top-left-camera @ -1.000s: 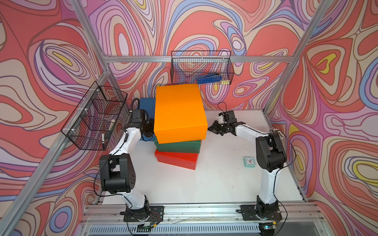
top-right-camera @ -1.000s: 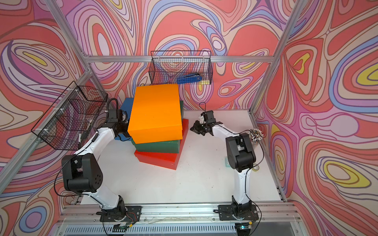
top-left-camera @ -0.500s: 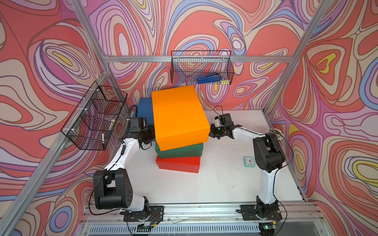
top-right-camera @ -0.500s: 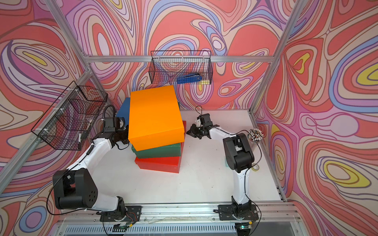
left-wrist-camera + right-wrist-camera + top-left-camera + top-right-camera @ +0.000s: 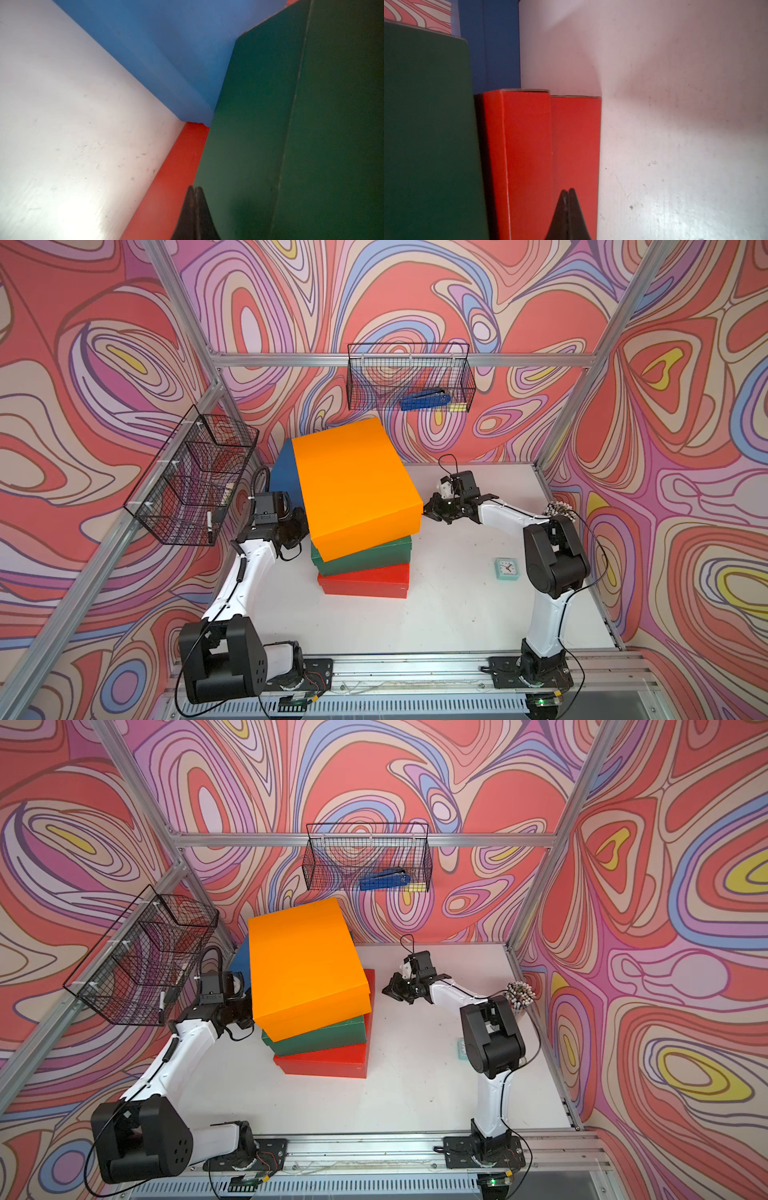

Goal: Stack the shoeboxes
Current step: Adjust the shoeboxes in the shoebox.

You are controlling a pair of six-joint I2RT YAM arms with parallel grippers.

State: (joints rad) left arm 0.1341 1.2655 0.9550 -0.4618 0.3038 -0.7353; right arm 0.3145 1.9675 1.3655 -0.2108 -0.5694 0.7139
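**A:** What lies nearest on the desk (image 5: pixel 449 614)?

**B:** A small mint clock (image 5: pixel 507 569), on the right side, well apart from the boxes. Its dial is too small to read.

**A:** Any writing on the boxes?

**B:** Only plain colour on every side that shows.

**A:** How many boxes?

**B:** Four. Three make a stack in mid-desk. The red box (image 5: pixel 365 587) sits on the desk and the green box (image 5: pixel 365 559) sits on it. The orange box (image 5: pixel 355 485) is on top, turned askew so its corners hang past the green one.

**A:** And the claws?

**B:** Two. In its wrist view the left claw (image 5: pixel 195 190) has its tips pinched together on nothing, in front of the edge where green meets red. In both top views it is at the orange box's left edge, partly hidden behind it. The right claw (image 5: pixel 568 191) is pinched together and empty too, just beside the orange box's right corner. I cannot tell whether either one touches that box.

**A:** The fourth box?

**B:** The blue box (image 5: pixel 282 477) stands behind the stack. The orange box covers most of it, so only one side and a corner show.

**A:** Farther back?

**B:** A bunch of sticks (image 5: pixel 559 509) at the desk's right edge, too small to name. There are two wire baskets on the walls. The side basket (image 5: pixel 187 481) holds a pen (image 5: pixel 210 526), hard to make out. The back basket (image 5: pixel 365 381) holds one blue stapler (image 5: pixel 424 400).
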